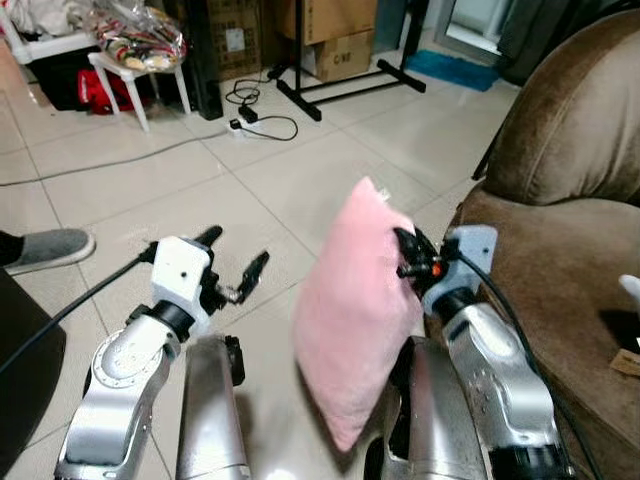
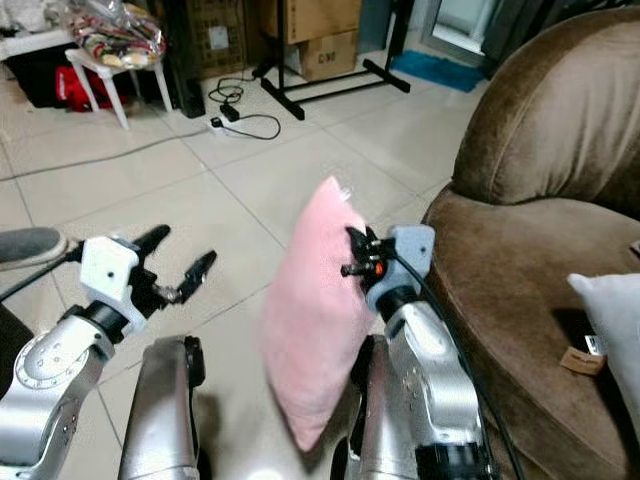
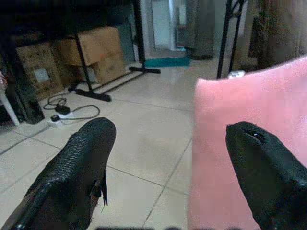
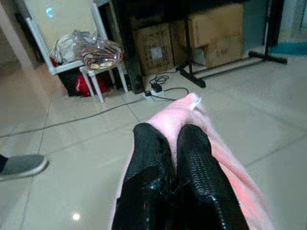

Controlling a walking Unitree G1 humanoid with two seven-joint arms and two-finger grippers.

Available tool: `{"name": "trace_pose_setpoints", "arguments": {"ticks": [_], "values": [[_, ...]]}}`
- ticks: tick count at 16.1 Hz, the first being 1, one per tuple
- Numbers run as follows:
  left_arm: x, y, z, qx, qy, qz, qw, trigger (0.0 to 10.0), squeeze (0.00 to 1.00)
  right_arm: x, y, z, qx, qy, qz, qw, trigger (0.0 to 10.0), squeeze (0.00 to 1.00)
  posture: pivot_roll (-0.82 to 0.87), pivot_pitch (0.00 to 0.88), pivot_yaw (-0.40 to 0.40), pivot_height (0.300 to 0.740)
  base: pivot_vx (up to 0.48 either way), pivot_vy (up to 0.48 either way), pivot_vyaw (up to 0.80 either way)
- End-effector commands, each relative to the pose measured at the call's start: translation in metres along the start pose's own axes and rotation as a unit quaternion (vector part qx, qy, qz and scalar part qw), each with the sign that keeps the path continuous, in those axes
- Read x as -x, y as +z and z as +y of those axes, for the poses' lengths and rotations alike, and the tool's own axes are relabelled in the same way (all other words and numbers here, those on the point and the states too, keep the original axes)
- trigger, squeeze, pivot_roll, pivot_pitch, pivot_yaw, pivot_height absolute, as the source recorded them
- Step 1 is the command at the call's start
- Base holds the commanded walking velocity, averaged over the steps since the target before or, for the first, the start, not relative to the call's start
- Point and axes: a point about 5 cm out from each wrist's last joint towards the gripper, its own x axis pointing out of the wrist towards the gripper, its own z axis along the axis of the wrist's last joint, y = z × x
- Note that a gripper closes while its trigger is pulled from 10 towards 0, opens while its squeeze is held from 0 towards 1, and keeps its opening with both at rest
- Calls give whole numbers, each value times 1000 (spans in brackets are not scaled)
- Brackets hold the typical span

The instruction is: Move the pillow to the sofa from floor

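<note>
The right end effector (image 1: 408, 254) is clamped on the pink pillow (image 1: 352, 310), which hangs above the floor (image 1: 200, 190) beside the brown sofa (image 1: 570, 250). The left end effector (image 1: 236, 262) has its fingers apart, near the pillow.

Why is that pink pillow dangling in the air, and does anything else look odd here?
The pink pillow hangs off the floor, pinched at one edge by the right gripper, beside the brown sofa. The left gripper is open, holding nothing. A power strip and cables sprawl across the floor tiles.
</note>
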Motion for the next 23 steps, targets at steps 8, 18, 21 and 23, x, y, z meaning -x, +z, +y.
{"name": "trace_pose_setpoints", "arguments": {"ticks": [8, 18, 21, 23], "values": [[-5, 6, -4, 7, 4, -2, 1000, 10000, 0, 6, 37, -6, 76, -55, -70, 993, 10000, 0, 85, 0, -28, 486, 0, 0, 0], [-4, 4, -7, 3, -8, 7, 1000, 10000, 0, 25, 30, -6, -13, -59, -51, 997, 10000, 0, 83, 0, -12, 542, 0, 0, 92], [-3, 5, -3, 1, 9, 4, 1000, 10000, 0, 21, 36, -1, -22, -39, -51, 998, 10000, 0, 92, 0, -35, 571, 0, 0, 0], [-2, 4, -7, 5, 3, 6, 1000, 10000, 0, 18, 38, -1, -7, -35, -57, 998, 10000, 0, 95, 0, -22, 585, 0, 0, 0]]}}
